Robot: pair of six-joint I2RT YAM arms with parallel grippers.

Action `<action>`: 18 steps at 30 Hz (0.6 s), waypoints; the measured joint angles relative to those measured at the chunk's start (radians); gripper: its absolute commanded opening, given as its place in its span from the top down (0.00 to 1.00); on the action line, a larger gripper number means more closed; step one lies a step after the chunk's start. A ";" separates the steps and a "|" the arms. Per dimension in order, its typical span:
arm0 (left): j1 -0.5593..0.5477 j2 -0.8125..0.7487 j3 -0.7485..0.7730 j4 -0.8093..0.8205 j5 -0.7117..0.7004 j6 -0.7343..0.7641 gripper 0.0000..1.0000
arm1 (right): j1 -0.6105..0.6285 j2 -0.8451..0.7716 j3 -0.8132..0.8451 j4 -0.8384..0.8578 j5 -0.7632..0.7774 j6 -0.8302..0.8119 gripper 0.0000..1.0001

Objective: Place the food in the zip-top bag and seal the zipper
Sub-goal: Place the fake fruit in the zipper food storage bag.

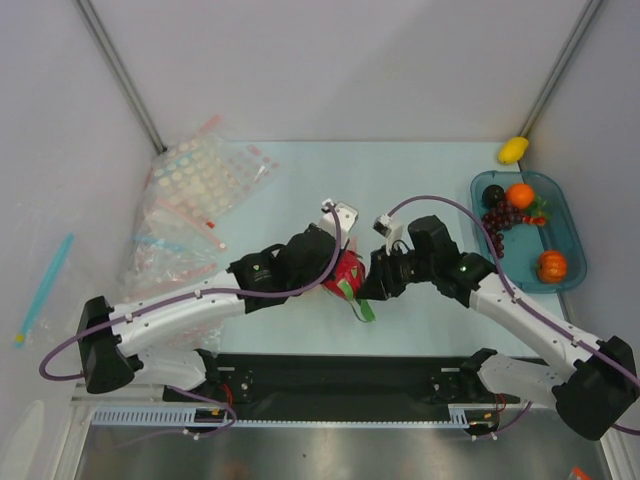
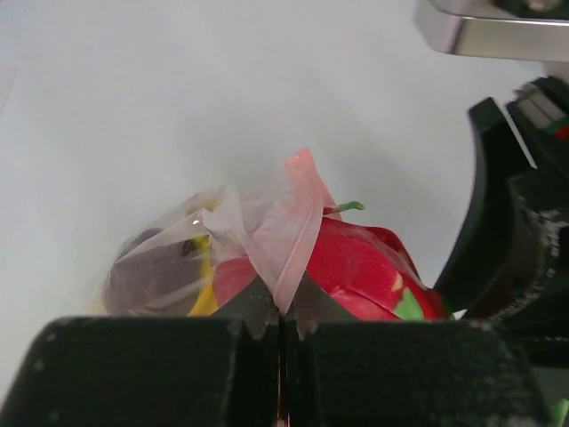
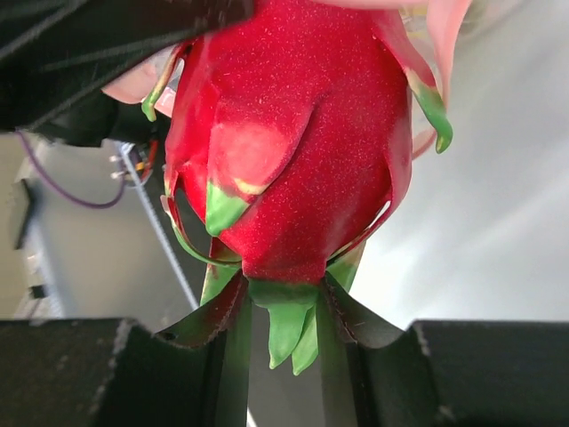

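Observation:
My left gripper [image 2: 283, 311] is shut on the pink-red zipper strip [image 2: 298, 227] of the clear zip-top bag [image 2: 233, 218], pinching its mouth. Inside the bag I see a dark purple-brown fruit [image 2: 147, 276] and a yellow banana [image 2: 203, 298]. The pink-red dragon fruit [image 3: 293, 133] with green scales sits at the bag's mouth [image 2: 364, 267]. My right gripper [image 3: 283, 307] is shut on its green base. In the top view both grippers, left [image 1: 338, 266] and right [image 1: 373, 284], meet at the dragon fruit [image 1: 350, 275] at the table's middle; the bag is mostly hidden there.
A teal tray [image 1: 570, 215] at the right holds an orange round fruit [image 1: 519, 195], dark grapes [image 1: 500, 218] and another orange fruit [image 1: 552, 265]. A yellow fruit [image 1: 513, 150] lies behind the tray. Spare clear bags [image 1: 195, 190] are piled at the back left.

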 measured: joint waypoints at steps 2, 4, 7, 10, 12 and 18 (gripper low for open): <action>-0.017 -0.009 0.000 -0.006 0.012 0.011 1.00 | -0.008 0.010 0.004 -0.001 -0.040 0.018 1.00; -0.033 -0.020 -0.002 -0.013 0.017 0.025 0.99 | -0.018 0.021 0.008 0.000 -0.074 0.037 1.00; -0.050 -0.039 -0.011 -0.013 0.034 0.034 1.00 | -0.048 0.033 0.009 0.000 -0.134 0.067 1.00; -0.060 -0.054 -0.018 -0.013 0.055 0.039 0.99 | -0.087 0.039 0.009 0.007 -0.185 0.099 1.00; -0.067 -0.058 -0.019 -0.010 0.063 0.045 1.00 | -0.116 0.039 0.006 0.017 -0.218 0.123 1.00; -0.084 -0.061 -0.019 0.019 0.106 0.063 1.00 | -0.199 0.028 -0.060 0.125 -0.316 0.229 1.00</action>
